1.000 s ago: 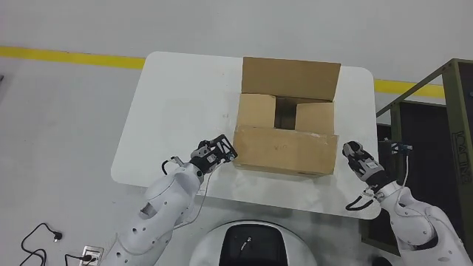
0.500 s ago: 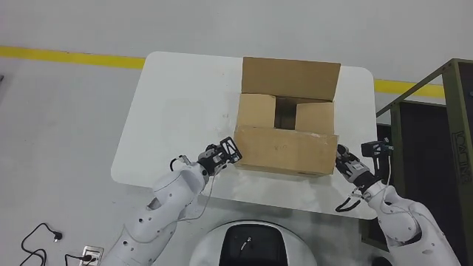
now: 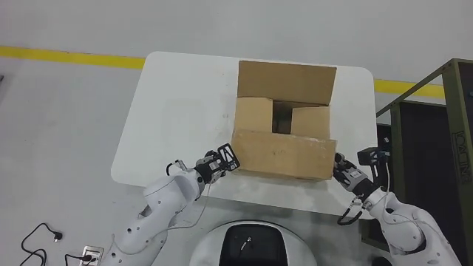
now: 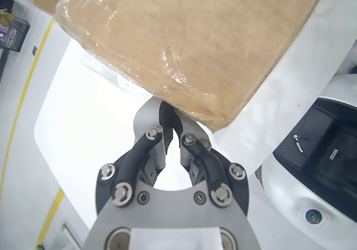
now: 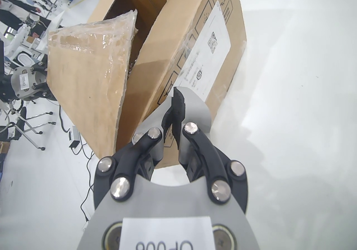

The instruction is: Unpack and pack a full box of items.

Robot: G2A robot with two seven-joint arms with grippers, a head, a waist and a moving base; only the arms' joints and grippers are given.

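The cardboard box stands toward the near edge of the white table, its front flap splayed out toward us. Our left gripper, fingers closed on nothing, has its tips tucked under that flap's left corner. Our right gripper, likewise closed and empty, sits against the box's right wall by the front corner. We take the step to be pulling the box toward us. We should pull both ends evenly, go gently on the taped edge, and watch that the box does not slide off the table.
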